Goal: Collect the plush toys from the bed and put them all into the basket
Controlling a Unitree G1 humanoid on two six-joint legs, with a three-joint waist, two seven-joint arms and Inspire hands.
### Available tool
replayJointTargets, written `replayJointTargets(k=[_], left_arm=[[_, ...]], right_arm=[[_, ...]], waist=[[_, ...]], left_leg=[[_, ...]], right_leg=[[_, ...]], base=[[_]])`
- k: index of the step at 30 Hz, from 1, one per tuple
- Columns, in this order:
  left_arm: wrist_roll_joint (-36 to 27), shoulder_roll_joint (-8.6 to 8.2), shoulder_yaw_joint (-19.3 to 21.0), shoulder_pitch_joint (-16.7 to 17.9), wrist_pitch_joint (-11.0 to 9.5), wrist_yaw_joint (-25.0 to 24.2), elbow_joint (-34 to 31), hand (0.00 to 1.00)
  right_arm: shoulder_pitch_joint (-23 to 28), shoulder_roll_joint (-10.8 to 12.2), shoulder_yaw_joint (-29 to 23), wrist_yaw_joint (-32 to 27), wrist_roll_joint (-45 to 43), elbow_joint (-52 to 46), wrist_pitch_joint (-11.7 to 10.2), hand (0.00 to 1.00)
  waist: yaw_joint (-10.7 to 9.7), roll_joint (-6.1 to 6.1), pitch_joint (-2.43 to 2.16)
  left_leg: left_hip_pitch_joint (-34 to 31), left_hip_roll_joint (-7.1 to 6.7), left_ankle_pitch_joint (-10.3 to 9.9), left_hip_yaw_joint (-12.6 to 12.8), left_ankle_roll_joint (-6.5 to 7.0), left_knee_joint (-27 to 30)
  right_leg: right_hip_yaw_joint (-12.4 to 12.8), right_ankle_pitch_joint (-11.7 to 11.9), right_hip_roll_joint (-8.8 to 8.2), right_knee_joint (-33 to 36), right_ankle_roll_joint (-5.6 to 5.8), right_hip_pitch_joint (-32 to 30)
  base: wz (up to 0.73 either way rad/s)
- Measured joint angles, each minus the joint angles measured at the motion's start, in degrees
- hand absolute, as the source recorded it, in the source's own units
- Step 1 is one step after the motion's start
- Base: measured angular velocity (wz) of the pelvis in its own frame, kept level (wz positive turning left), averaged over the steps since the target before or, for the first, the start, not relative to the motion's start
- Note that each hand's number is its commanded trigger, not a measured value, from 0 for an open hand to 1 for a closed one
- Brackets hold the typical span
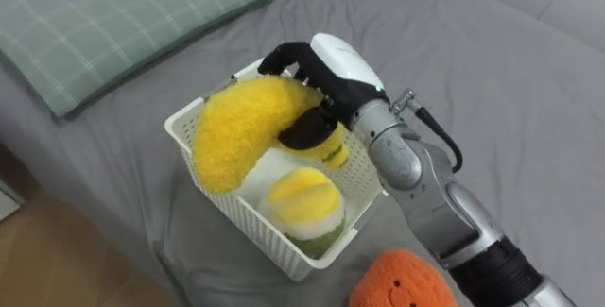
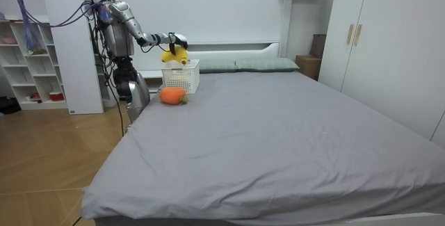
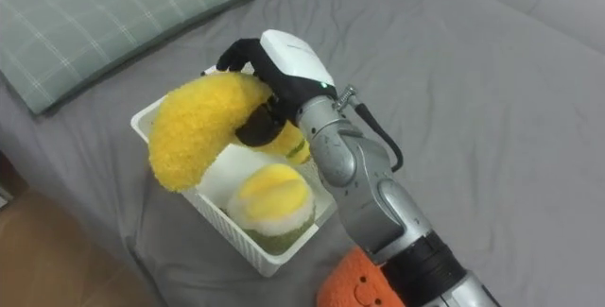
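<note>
Right hand gripped plush banana near one end, held over the white basket on bed. Looked light, squashy, grippy. Orange plush beside basket: grab mid-body

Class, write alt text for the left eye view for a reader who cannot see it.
The right hand holds a yellow banana plush over a white basket on the grey bed, above a round yellow toy inside; an orange plush lies nearby.

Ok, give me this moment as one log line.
right hand: opening on banana plush | over white basket | round yellow plush inside | orange plush on bed
</note>
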Motion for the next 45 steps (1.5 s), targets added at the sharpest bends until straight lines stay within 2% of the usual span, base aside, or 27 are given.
replayJointTargets(k=[3,12,24,30,33,36,38,39,41,43,45], left_arm=[[0.24,-0.01,1.1,0.17,0.84,0.27,0.17,0.0],[0.11,-0.25,1.1,-0.02,0.91,3.02,-0.86,0.0],[0.25,-1.91,1.74,-0.66,0.76,3.86,-1.57,0.0],[0.34,-1.88,2.03,-0.44,0.74,3.38,-1.56,0.0],[0.34,-1.88,2.14,0.11,0.73,3.14,-2.07,0.0],[0.14,-1.86,2.27,1.37,0.74,3.24,-1.98,0.0],[0.18,-1.83,2.4,2.25,0.73,3.39,-1.87,0.0],[0.14,-1.97,3.16,3.04,0.72,3.41,-1.87,0.0],[0.04,-2.11,4.05,3.75,0.54,3.44,-1.27,0.0],[-0.01,-2.09,4.62,4.45,-0.21,3.55,-0.43,0.0],[-0.01,-2.09,4.73,5.08,-0.53,3.78,-0.51,0.0]], right_arm=[[0.02,0.08,0.0,-0.03,-0.2,2.48,0.01,0.0],[0.22,0.02,0.0,-2.1,-0.15,4.66,-0.62,0.0],[0.43,-0.35,-0.26,-2.71,-1.48,4.66,-2.37,0.0],[1.11,-2.11,-1.76,-3.45,2.08,4.67,-3.79,0.0],[2.57,-3.69,-5.25,-4.0,5.74,4.69,-3.64,0.0],[4.61,-4.71,-8.62,-4.96,8.12,4.69,-3.58,0.0],[7.34,-4.98,-10.97,-5.85,9.32,4.77,-3.72,0.0],[9.65,-4.97,-12.48,-6.34,9.32,4.75,-3.78,0.0],[12.38,-5.1,-14.66,-6.41,9.61,4.78,-3.87,0.0],[15.81,-5.35,-17.23,-6.49,10.83,4.78,-4.56,0.0],[18.19,-5.37,-19.23,-6.68,11.94,4.79,-4.77,0.0]], waist=[[0.0,0.04,0.03],[-0.38,0.44,0.2],[-1.06,1.81,-0.29],[-1.8,1.85,-0.32],[-2.87,1.83,-0.4],[-3.83,1.96,-0.71],[-4.78,2.15,-0.83],[-5.32,2.26,-1.03],[-6.65,2.49,-1.02],[-9.19,3.02,-0.93],[-11.3,3.18,-1.09]], left_leg=[[0.07,-0.06,0.04,-0.13,0.07,0.0],[0.85,0.06,0.05,0.26,0.05,-0.21],[1.04,0.23,0.1,1.26,0.12,-0.4],[2.03,0.24,0.12,1.48,0.15,-0.66],[2.14,0.21,0.16,1.46,0.21,-0.62],[2.69,0.31,0.15,2.2,0.24,-0.85],[3.74,0.41,0.18,2.81,0.3,-1.2],[4.15,0.52,0.12,3.52,0.38,-1.52],[4.61,0.71,0.03,4.42,0.47,-1.71],[4.69,0.87,-0.09,5.01,0.56,-1.69],[4.74,0.96,-0.18,5.45,0.61,-1.67]], right_leg=[[-0.06,0.06,-0.01,-0.09,0.1,0.18],[0.39,0.07,0.07,-0.19,0.09,0.49],[1.73,0.08,0.19,-0.19,0.07,0.31],[1.75,0.1,0.09,-0.21,0.11,1.15],[1.9,0.13,0.07,-0.16,0.16,1.31],[2.97,0.15,-0.23,0.12,0.13,1.16],[3.31,0.18,-0.21,0.03,0.17,1.85],[3.91,0.21,-0.2,-0.1,0.22,2.07],[4.88,0.27,-0.09,-0.02,0.26,2.09],[5.62,0.45,0.19,-0.01,0.24,1.95],[6.24,0.48,0.15,0.02,0.26,1.81]], base=[[0.02],[-0.02],[-0.03],[-0.01],[0.0],[-0.14],[-0.13],[-0.21],[-0.24],[-0.16],[-0.16]])
